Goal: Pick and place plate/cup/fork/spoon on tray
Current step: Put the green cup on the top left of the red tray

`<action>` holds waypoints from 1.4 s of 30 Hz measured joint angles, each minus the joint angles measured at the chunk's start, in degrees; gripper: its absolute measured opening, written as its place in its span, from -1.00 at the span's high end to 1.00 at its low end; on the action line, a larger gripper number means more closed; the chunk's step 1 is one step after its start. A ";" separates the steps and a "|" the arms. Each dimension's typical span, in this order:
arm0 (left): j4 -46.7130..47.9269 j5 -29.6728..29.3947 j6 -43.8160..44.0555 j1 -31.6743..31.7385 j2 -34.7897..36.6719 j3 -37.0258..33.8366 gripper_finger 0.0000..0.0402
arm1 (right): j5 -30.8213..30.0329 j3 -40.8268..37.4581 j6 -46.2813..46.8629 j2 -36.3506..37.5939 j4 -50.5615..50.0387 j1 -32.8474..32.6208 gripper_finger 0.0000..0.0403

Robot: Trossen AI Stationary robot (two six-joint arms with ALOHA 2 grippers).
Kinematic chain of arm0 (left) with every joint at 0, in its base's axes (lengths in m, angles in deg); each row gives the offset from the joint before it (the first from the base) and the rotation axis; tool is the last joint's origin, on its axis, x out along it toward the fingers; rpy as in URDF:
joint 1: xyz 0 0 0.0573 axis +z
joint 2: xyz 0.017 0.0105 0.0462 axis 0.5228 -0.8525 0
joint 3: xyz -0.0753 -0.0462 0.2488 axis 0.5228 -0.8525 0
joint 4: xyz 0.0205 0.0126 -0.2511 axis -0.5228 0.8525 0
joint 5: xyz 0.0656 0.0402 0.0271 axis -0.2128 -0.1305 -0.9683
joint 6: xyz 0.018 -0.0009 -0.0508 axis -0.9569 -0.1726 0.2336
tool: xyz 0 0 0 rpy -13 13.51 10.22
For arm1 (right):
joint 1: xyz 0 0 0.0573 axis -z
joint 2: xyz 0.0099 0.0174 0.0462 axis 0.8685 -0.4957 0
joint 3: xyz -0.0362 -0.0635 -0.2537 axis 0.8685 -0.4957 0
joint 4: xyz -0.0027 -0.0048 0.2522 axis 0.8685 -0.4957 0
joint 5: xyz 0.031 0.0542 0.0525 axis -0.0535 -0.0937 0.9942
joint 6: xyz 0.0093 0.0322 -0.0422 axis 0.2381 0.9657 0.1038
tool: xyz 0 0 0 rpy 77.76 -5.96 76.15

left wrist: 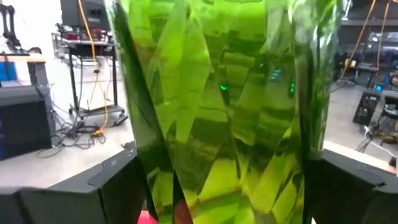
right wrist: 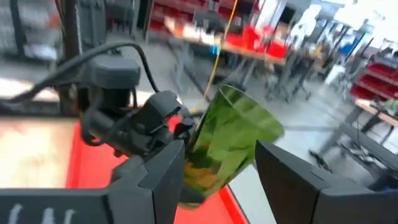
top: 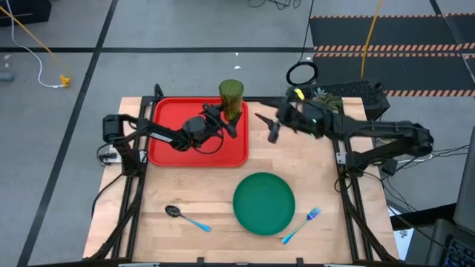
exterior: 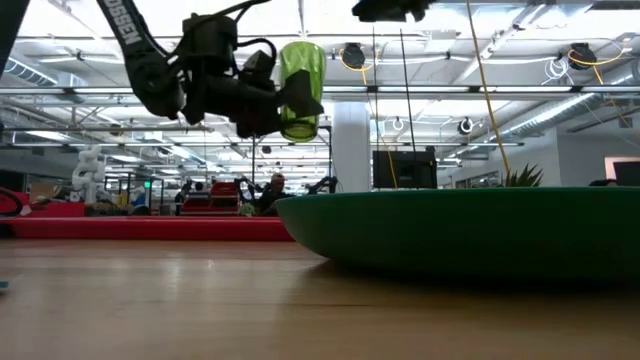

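My left gripper (top: 227,116) is shut on the translucent green cup (top: 231,98) and holds it high above the far right corner of the red tray (top: 171,148); the low view shows the cup (exterior: 301,88) well above the table. My right gripper (top: 269,126) is open and empty just right of the cup, also in the air. The dark green plate (top: 263,202) lies flat on the table near the front. The spoon (top: 185,217) lies left of the plate and the fork (top: 300,225) right of it. My left gripper pinches the cup's side wall (left wrist: 155,180) between its two fingers (left wrist: 112,186), one on each side, at the cup's lower half. The fingers come about level from the table's left. The cup is lifted clear, roughly upright with a slight tilt.
A small green plant (top: 325,100) and dark equipment (top: 356,90) stand at the far right corner behind my right arm. The plate's rim (exterior: 450,225) fills the front of the low view. Bare wood lies between the tray and the plate.
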 joint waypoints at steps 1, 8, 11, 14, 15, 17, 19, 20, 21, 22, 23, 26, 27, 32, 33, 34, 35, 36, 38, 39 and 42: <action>0.04 0.00 -0.01 -0.02 -0.78 0.70 -0.71 | 0.64 3.70 -0.70 -1.75 -3.91 0.24 0.06; 0.20 0.19 -1.84 -0.24 -3.17 2.58 -0.63 | 1.90 27.20 -6.94 -16.07 -29.06 0.40 0.06; 0.21 0.19 -2.12 -0.26 -3.21 2.60 -0.71 | 2.63 33.29 -9.26 -20.90 -34.42 0.88 0.06; 0.26 0.24 -2.93 -0.39 -3.21 2.60 -0.74 | 2.47 36.24 -10.93 -23.22 -35.23 1.12 0.06; 0.26 0.24 -3.53 -0.54 -3.21 2.60 -0.72 | 2.44 36.65 -11.46 -23.57 -35.07 1.23 0.06; 0.29 0.29 -4.32 -0.77 -3.21 2.60 -0.65 | 2.44 37.02 -11.95 -23.76 -34.43 1.30 0.06; 0.52 0.48 -4.96 -1.00 -3.21 2.58 -0.62 | 2.50 37.07 -12.16 -23.61 -34.32 1.73 0.06; 0.64 0.46 -5.10 -1.07 -3.21 2.58 -0.62 | 2.60 37.12 -12.13 -23.53 -34.30 2.08 0.06; 0.67 0.48 -5.17 -1.07 -3.21 2.58 -0.62 | 2.79 37.12 -11.84 -23.40 -34.51 2.66 0.06; 0.67 0.48 -5.18 -1.07 -3.21 2.58 -0.62 | 2.91 37.12 -11.40 -23.34 -35.07 3.30 0.06; 0.67 0.48 -5.18 -1.05 -3.21 2.58 -0.62 | 3.00 37.12 -10.79 -23.34 -35.76 4.01 0.06; 0.67 0.57 -5.89 -1.14 -3.21 2.58 -0.68 | 7.01 37.12 -8.75 -23.35 -37.58 6.31 0.06; 0.67 0.68 -6.34 -1.23 -3.21 2.58 -0.71 | 9.05 37.12 -8.05 -23.35 -38.08 6.96 0.06; 0.67 0.86 -8.22 -1.77 -3.21 2.56 -0.66 | 12.21 37.12 -6.37 -23.35 -38.08 8.83 0.13; 0.67 0.91 -8.36 -1.76 -3.21 2.56 -0.63 | 13.01 37.12 -6.28 -23.35 -38.20 9.18 0.17; 0.67 0.89 -8.41 -1.75 -3.21 2.56 -0.62 | 14.19 37.12 -6.26 -23.35 -38.53 9.53 0.21; 0.67 0.88 -8.44 -1.71 -3.21 2.56 -0.62 | 15.64 37.12 -6.14 -23.35 -39.01 9.87 0.27; 0.67 0.88 -8.44 -1.68 -3.21 2.56 -0.62 | 16.93 37.12 -5.83 -23.35 -39.48 10.16 0.32; 0.67 0.88 -8.46 -1.70 -3.21 2.56 -0.62 | 17.95 37.12 -5.61 -23.44 -40.16 10.40 0.45; 0.67 0.88 -8.44 -1.70 -3.21 2.56 -0.63 | 17.89 37.12 -5.66 -23.70 -40.37 10.36 0.51; 0.87 0.92 -8.70 -1.75 -3.23 2.50 -0.71 | 17.81 37.12 -6.44 -23.96 -41.16 10.34 0.71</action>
